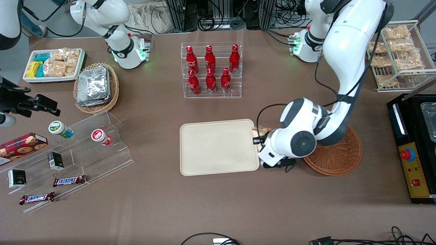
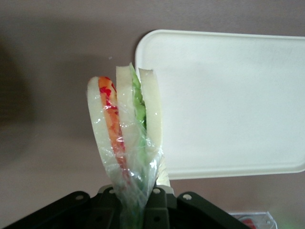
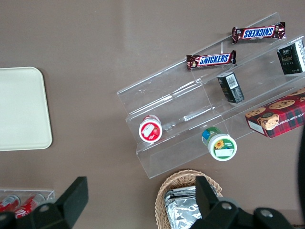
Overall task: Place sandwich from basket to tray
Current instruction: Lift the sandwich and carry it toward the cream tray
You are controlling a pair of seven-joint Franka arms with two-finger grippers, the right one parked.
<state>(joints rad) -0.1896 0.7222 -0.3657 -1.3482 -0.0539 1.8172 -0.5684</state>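
The table is covered in plain brown cloth. Black cables, metal frames and a crumpled cloth lie along its edge farthest from the front camera. A clear rack with 6 red bottles stands farther from that camera than the flat rectangular cream-beige plastic tray.

The tool is clamped on the clear wrapping of the small triangular wedge sandwich, whose white bread with orange-red and green filling is held off the table just beside a tray corner, between the tray and the round reddish-brown woven wicker basket.

In the front view, the left arm covers part of the basket and hides the tool; only a sliver of the sandwich shows. In the wrist view, the wrapping hides the tool's fingertips.
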